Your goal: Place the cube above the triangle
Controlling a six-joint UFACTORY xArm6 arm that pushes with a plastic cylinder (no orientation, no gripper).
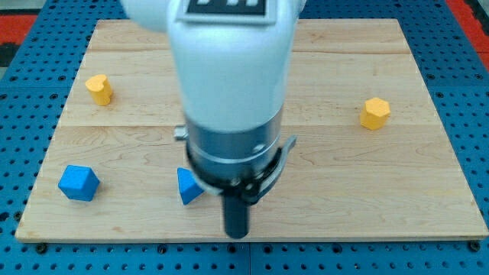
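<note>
A pale wooden board (428, 153) on blue pegboard. My tip (236, 233), a bare rod holding nothing, sits just right of the blue triangle (189, 186); the blue cube (79, 182) lies well left of that triangle.

1. Honestly no readable text anywhere: no words, numbers, brands or signs.
2. Closest thing is a black-and-white patch (228, 8) on the white arm housing (229, 69) at the view's top, cut off by the frame, so nothing legible there.
3. The wooden board (344, 183), blue pegboard bench (474, 99) and blocks carry no lettering.
</note>
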